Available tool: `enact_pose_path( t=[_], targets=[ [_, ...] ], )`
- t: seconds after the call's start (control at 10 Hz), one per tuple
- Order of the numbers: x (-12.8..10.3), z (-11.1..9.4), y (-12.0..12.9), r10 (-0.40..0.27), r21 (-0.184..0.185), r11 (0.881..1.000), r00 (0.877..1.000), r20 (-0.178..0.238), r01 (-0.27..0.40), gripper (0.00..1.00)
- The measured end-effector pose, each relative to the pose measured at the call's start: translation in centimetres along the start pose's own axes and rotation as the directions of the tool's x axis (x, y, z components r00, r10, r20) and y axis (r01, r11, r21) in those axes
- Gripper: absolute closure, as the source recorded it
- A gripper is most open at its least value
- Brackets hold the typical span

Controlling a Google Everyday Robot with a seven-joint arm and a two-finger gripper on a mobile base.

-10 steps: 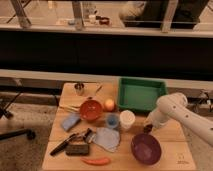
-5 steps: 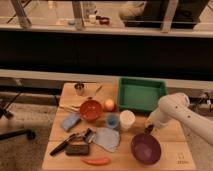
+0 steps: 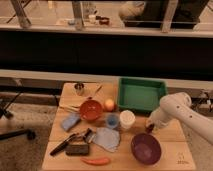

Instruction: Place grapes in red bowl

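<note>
The red bowl (image 3: 91, 110) stands left of the table's middle, with a darker inside. My gripper (image 3: 150, 125) is at the end of the white arm, low over the right side of the table, between the white cup (image 3: 127, 120) and the table's right edge. A small dark red lump, the grapes (image 3: 149, 129), shows right at the gripper's tip, just above or on the table. I cannot tell whether the grapes are held. The red bowl is well to the left of the gripper.
A large purple bowl (image 3: 146, 148) sits just below the gripper. A green tray (image 3: 141, 95) is behind it. An orange-peach fruit (image 3: 109, 104), a small blue cup (image 3: 112, 121), a blue cloth (image 3: 106, 138), a sponge (image 3: 70, 121), black tools (image 3: 75, 148) and a carrot (image 3: 96, 161) lie around the red bowl.
The gripper has shifted only slightly at the same spot on the right of the table. The objects on the table have not moved.
</note>
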Motion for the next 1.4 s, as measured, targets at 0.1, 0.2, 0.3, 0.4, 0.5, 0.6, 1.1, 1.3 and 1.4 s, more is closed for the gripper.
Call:
enact_pose_path(
  t=[0.1, 0.2, 0.3, 0.4, 0.5, 0.6, 1.1, 1.3, 1.4],
  targets=[
    [0.1, -0.2, -0.1, 0.004, 0.003, 1.000, 1.000, -0.002, -0.003, 1.00],
    [0.2, -0.3, -0.1, 0.008, 0.007, 1.000, 1.000, -0.006, -0.007, 1.00],
    [0.3, -0.5, -0.1, 0.012, 0.010, 1.000, 1.000, -0.010, -0.012, 1.00],
    [0.3, -0.7, -0.2, 0.018, 0.016, 1.000, 1.000, -0.013, -0.018, 1.00],
    [0.4, -1.0, -0.3, 0.024, 0.022, 0.999, 1.000, -0.017, -0.024, 1.00],
    [0.5, -1.4, -0.5, 0.031, 0.030, 0.999, 0.999, -0.021, -0.030, 1.00],
    [0.9, -3.0, -1.1, 0.062, 0.066, 0.996, 0.997, -0.042, -0.060, 1.00],
    [1.0, -3.7, -1.3, 0.073, 0.079, 0.994, 0.996, -0.051, -0.069, 1.00],
    [0.9, -4.1, -1.4, 0.076, 0.085, 0.994, 0.996, -0.052, -0.071, 1.00]
  ],
)
